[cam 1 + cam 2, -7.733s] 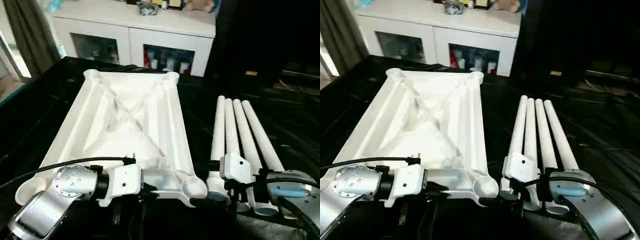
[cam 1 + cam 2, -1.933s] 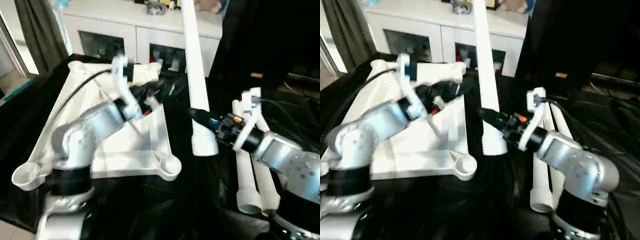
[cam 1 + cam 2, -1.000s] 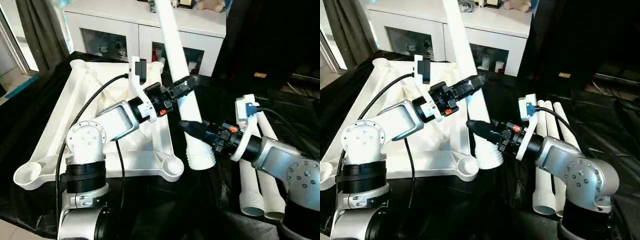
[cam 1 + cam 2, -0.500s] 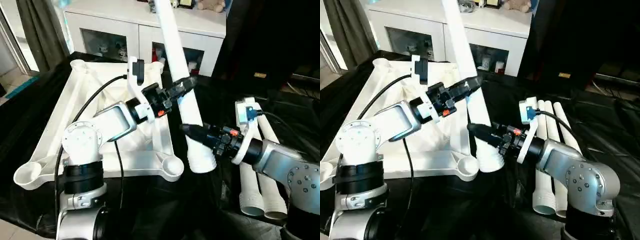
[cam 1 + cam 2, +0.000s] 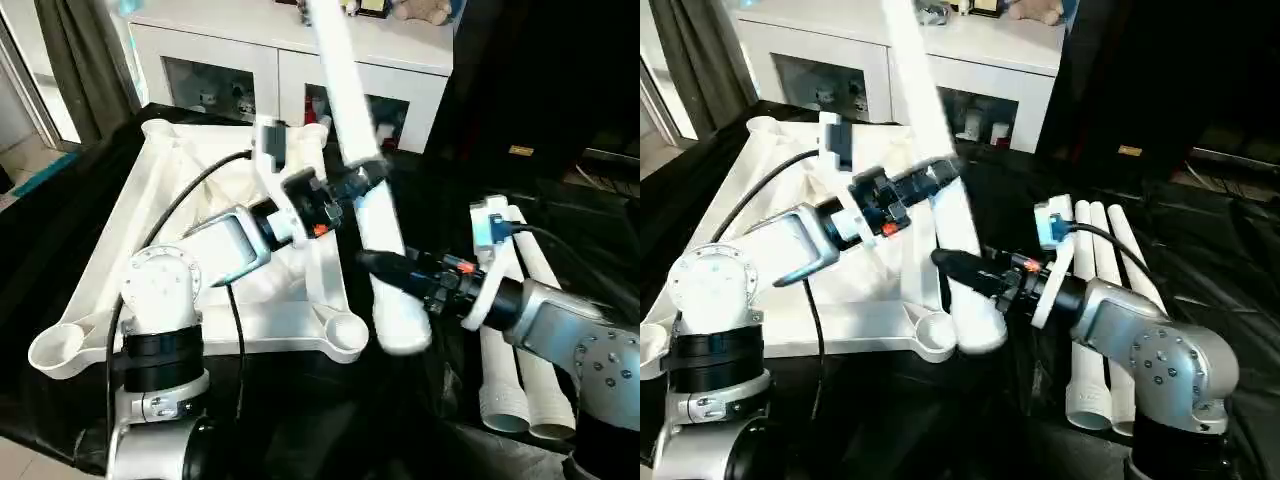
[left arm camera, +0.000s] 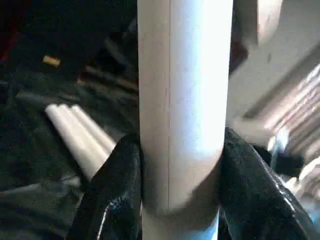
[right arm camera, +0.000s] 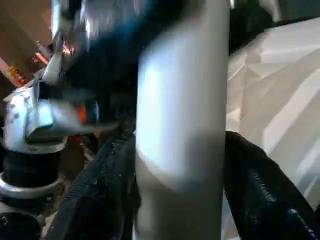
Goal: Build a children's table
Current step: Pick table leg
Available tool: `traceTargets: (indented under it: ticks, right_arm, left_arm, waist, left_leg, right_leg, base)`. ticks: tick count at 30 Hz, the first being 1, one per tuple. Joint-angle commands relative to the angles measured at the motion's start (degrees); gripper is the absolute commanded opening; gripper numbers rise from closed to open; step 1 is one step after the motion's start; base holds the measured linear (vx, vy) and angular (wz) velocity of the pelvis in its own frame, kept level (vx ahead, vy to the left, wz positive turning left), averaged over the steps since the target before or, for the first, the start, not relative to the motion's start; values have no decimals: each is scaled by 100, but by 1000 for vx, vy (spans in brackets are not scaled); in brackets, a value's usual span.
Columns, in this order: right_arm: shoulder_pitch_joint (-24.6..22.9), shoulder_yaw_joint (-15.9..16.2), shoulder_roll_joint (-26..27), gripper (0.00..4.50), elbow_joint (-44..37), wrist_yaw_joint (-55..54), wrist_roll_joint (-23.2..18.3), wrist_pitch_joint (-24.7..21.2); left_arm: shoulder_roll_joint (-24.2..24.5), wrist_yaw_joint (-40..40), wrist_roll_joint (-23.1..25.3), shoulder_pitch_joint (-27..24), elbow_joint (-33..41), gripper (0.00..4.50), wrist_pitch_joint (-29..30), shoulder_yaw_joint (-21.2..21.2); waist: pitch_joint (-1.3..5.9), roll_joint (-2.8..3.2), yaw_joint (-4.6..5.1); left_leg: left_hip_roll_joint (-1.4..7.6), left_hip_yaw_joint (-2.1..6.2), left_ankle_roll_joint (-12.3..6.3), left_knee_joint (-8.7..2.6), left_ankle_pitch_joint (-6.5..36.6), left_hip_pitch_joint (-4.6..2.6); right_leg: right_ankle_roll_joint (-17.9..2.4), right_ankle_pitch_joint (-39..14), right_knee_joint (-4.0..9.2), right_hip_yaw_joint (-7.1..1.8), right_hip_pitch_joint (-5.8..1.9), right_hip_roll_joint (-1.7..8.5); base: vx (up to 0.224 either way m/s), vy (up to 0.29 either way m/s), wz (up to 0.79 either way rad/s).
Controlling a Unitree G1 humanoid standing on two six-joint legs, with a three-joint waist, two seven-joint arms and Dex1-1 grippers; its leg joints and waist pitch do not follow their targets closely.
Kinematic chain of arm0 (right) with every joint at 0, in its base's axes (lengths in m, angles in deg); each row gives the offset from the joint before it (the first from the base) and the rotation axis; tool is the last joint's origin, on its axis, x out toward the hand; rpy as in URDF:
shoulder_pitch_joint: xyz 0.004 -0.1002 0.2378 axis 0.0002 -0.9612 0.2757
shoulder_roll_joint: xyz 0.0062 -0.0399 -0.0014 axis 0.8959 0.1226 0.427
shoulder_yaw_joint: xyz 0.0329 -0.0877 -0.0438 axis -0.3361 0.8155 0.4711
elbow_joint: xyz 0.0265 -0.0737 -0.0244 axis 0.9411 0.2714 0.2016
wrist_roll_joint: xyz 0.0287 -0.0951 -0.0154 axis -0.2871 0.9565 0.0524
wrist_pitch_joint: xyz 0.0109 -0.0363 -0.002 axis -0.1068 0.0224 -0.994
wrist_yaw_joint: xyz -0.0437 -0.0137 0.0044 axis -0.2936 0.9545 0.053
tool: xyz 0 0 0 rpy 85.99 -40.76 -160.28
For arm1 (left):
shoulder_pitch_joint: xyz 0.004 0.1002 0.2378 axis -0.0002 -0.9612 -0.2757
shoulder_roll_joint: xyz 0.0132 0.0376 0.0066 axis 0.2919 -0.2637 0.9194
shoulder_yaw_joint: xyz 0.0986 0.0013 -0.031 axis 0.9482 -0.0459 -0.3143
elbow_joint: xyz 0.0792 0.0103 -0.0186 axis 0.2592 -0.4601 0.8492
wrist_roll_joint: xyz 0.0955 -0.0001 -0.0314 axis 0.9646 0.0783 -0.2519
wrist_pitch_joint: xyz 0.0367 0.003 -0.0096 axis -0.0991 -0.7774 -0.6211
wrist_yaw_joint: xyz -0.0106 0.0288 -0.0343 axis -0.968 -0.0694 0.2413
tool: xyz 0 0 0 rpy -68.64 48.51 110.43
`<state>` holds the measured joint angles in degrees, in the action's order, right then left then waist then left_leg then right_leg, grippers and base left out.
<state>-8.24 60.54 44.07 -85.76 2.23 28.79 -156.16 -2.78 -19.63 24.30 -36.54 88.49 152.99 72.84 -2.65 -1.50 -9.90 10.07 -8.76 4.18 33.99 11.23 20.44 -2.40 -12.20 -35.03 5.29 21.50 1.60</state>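
The white table top [image 5: 200, 240] lies ribbed side up on the black-covered surface [image 5: 60, 230]. 1 tubular leg [image 5: 355, 150] is held in the air, tilted with its upper end toward 11 o'clock. The left gripper [image 5: 362, 183] is clenched around its middle. The right gripper [image 5: 372, 262] sits around its lower end, fingers [image 7: 260, 185] on both sides. 3 more legs [image 5: 520, 330] lie at 4 o'clock of the top.
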Motion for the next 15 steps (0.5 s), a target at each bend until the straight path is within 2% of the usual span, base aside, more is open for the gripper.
traceTargets:
  ticks: [1, 2, 5, 8, 9, 15]
  right_arm:
    - [71, 33, -98, 304, 3, -73, 82, 88]
    - [99, 173, -265, 308, 20, 14, 116, 75]
    - [103, 312, -425, 308, 42, 105, 96, 19]
    - [64, 486, -633, 308, 59, 287, 88, -36]
    - [48, 565, -733, 308, 70, 376, 82, -69]
    - [115, 814, -1023, 308, 239, 550, -10, -150]
  left_arm:
    - [65, -131, 189, 41, 139, 183, -77, 122]
    - [176, -254, 210, 124, 139, 183, -62, 181]
    - [304, -399, 222, 191, 126, 183, -57, 268]
    - [402, -588, 245, 252, 66, 183, -129, 356]
    - [436, -665, 238, 288, 32, 183, -145, 380]
    - [550, -1055, 271, 430, -23, 183, -241, 454]
  waist:
    - [337, 35, -12]
    - [331, 16, -13]
    - [329, 22, -7]
    - [335, 15, -5]
    - [336, -8, -10]
    - [338, -15, -21]
  left_leg:
    - [336, 122, 85, -378, 236, -14]
    - [324, 113, 100, -377, 274, -15]
    - [321, 110, 103, -377, 293, -16]
    - [332, 111, 66, -372, 250, -14]
    - [332, 108, 54, -367, 250, -15]
    - [319, 97, 1, -349, 177, 5]
  right_leg:
    - [76, -926, 473, -417, -298, 694]
    - [89, -1004, 484, -412, -312, 697]
    - [126, -1068, 486, -417, -307, 685]
    - [56, -991, 470, -416, -306, 691]
    - [41, -985, 470, -414, -311, 690]
    - [-34, -983, 461, -415, -317, 696]
  base:
    - [0, 0, 0]
    - [0, 0, 0]
    - [0, 0, 0]
    - [0, 0, 0]
    - [0, 0, 0]
    - [0, 0, 0]
